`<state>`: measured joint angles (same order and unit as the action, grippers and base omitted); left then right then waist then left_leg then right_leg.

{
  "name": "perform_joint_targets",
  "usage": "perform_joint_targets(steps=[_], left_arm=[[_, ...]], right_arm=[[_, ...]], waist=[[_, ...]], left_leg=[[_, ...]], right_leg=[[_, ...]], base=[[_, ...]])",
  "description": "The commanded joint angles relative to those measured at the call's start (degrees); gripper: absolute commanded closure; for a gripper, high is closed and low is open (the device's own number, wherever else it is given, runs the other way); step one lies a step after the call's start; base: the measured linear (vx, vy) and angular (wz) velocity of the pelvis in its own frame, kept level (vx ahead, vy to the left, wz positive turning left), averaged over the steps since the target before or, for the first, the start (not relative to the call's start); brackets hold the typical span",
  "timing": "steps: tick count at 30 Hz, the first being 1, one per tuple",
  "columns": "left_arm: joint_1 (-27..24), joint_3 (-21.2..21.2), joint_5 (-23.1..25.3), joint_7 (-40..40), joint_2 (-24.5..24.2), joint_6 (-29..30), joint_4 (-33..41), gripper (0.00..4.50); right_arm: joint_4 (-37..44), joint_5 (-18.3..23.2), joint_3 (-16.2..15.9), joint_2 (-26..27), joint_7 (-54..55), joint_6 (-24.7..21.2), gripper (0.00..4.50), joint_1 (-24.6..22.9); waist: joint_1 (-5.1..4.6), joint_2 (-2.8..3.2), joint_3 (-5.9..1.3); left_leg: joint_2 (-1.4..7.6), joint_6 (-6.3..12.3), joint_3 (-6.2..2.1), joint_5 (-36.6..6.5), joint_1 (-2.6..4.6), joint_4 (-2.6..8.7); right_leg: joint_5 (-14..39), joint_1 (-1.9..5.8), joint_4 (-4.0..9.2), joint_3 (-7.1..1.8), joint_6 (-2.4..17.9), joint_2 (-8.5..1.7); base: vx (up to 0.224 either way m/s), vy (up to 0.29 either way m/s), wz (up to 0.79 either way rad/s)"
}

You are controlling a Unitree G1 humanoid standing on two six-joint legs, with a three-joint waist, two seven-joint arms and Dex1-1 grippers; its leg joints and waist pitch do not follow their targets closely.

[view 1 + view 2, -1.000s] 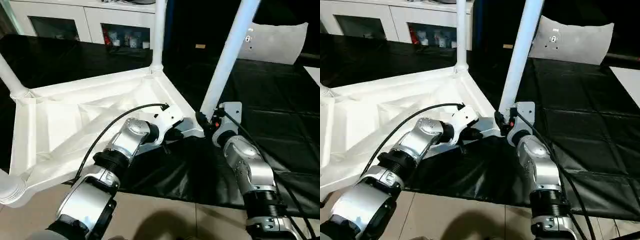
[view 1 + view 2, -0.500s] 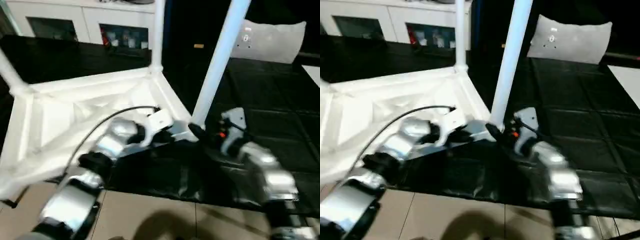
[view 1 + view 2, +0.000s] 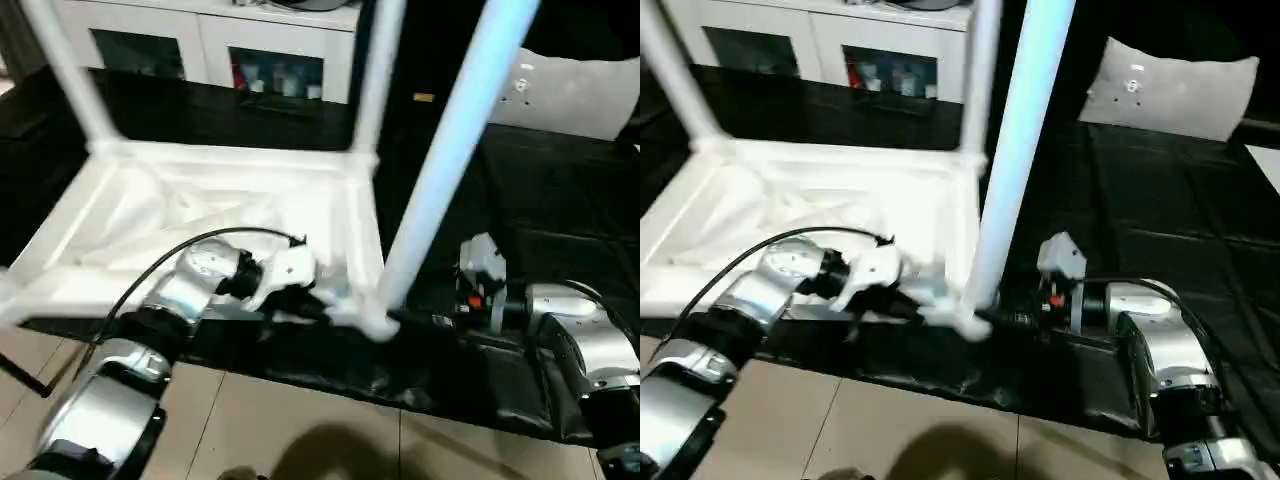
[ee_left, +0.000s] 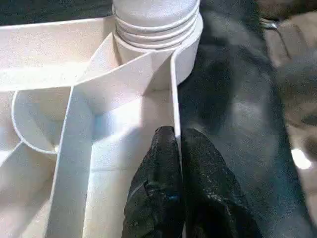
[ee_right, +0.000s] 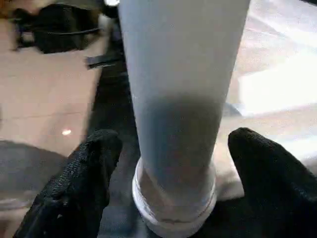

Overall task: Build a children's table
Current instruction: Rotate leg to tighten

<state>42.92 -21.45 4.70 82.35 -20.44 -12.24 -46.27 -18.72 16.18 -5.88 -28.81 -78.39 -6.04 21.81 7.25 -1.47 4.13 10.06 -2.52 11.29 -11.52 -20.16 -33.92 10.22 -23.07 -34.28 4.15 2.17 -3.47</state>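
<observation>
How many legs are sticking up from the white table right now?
3 show: the near leg in the corner socket by the right gripper, one leg at the far right corner, one at the far left corner. The near left corner is cut off, so a fourth may be hidden.

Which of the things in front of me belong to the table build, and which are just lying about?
Part of the job:
- upturned table top, its rim pinched by the left gripper
- near leg standing in its corner socket, the open right gripper straddling it
- two far legs

Lying about:
- white cabinet
- flat white board
- black mat
</observation>
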Motion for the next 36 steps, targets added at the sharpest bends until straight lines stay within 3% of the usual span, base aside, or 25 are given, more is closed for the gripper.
perform_joint_targets(steps=[1, 6, 17, 26, 29, 31, 33, 34, 35, 36], left_arm=[[-0.57, -3.61, 1.29, 4.61, 0.01, -2.29, 1.98, 4.5], [-0.11, -4.11, 1.56, 5.97, -0.07, -3.54, 1.79, 4.5], [0.98, -4.79, 1.88, 7.77, 0.05, -5.75, 0.16, 4.5], [0.91, -4.84, 2.38, 7.57, -0.27, -5.43, -0.35, 4.5], [0.8, -3.06, 2.02, 3.9, 0.17, -1.11, -0.05, 4.5], [0.86, -2.52, 2.02, 2.36, 0.4, 0.09, 0.05, 4.5], [1.25, -0.79, 1.69, -2.42, 1.72, 5.05, 0.25, 4.5], [1.32, -0.34, 1.47, -3.43, 2.09, 6.17, 0.33, 4.5], [1.54, 1.73, 0.2, -7.9, 4.21, 11.54, 1.12, 4.5], [1.54, 1.81, 0.15, -8.08, 4.3, 11.75, 1.16, 4.5]], right_arm=[[-0.3, 0.8, -1.54, -1.14, -4.31, 0.15, 1.01, 0.43], [-0.88, 0.84, -2.88, -1.24, -6.94, 0.32, 1.45, 0.67], [-0.85, 1.07, -5.66, -0.8, -11.63, -0.3, 2.43, 0.79], [0.55, 2.36, -6.32, -0.93, -12.6, -2.73, 2.55, -0.51], [4.39, 4.97, -4.52, 1.09, -7.01, -8.6, 2.55, -3.09], [5.47, 5.41, -4.09, 1.7, -4.96, -10.16, 2.55, -3.78], [6.87, 4.49, -3.44, 3.47, 0.98, -12.04, 2.55, -5.28], [7.1, 4.16, -3.32, 3.92, 2.36, -12.3, 2.55, -5.59], [6.88, 2.08, -2.32, 6.83, 10.02, -12.99, 2.55, -6.15], [6.84, 1.99, -2.27, 6.97, 10.36, -13.0, 2.55, -6.15]], waist=[[-0.04, -0.42, -4.16], [0.64, -0.47, -4.16], [0.86, -0.28, -4.19], [0.95, -0.27, -4.2], [1.02, -0.1, -4.11], [1.11, -0.18, -3.88], [0.94, -0.16, -3.68], [0.71, -0.02, -3.45], [0.46, 0.12, -3.24], [0.22, 0.0, -3.09]], left_leg=[[4.14, 5.29, -1.43, -6.69, 0.56, 3.55], [4.06, 4.76, -1.39, -6.29, 0.62, 3.51], [4.01, 4.36, -1.51, -6.55, 0.56, 3.56], [3.99, 4.4, -1.5, -6.5, 0.56, 3.54], [4.05, 4.15, -1.53, -6.73, 0.6, 3.68], [3.98, 3.51, -1.62, -8.06, 0.69, 3.84], [3.84, 2.43, -1.67, -9.74, 0.92, 3.92], [3.73, 1.76, -1.75, -10.69, 0.93, 4.04], [3.45, 1.42, -1.78, -12.0, 1.17, 4.06], [3.37, 0.98, -1.83, -12.54, 1.15, 4.11]], right_leg=[[10.09, 3.23, 3.47, -3.26, 13.07, -5.89], [10.39, 3.09, 3.44, -3.31, 12.63, -5.96], [11.04, 3.14, 3.51, -3.2, 12.13, -5.88], [10.63, 3.18, 3.48, -3.2, 12.32, -5.89], [11.14, 3.19, 3.54, -3.26, 11.93, -5.76], [14.64, 3.06, 4.08, -3.15, 11.08, -5.94], [20.35, 2.94, 4.68, -3.15, 9.46, -6.1], [23.95, 2.77, 5.16, -3.12, 8.39, -6.07], [28.81, 2.63, 5.92, -3.07, 6.71, -6.13], [30.73, 2.51, 6.01, -3.07, 5.96, -6.12]], base=[[0.0, 0.0, 0.0], [0.0, 0.0, 0.0], [0.0, 0.0, 0.0], [0.0, 0.0, 0.0], [0.0, 0.0, 0.0], [0.0, 0.0, 0.0], [0.0, 0.0, 0.0], [0.0, 0.0, 0.0], [0.0, 0.0, 0.0], [0.0, 0.0, 0.0]])
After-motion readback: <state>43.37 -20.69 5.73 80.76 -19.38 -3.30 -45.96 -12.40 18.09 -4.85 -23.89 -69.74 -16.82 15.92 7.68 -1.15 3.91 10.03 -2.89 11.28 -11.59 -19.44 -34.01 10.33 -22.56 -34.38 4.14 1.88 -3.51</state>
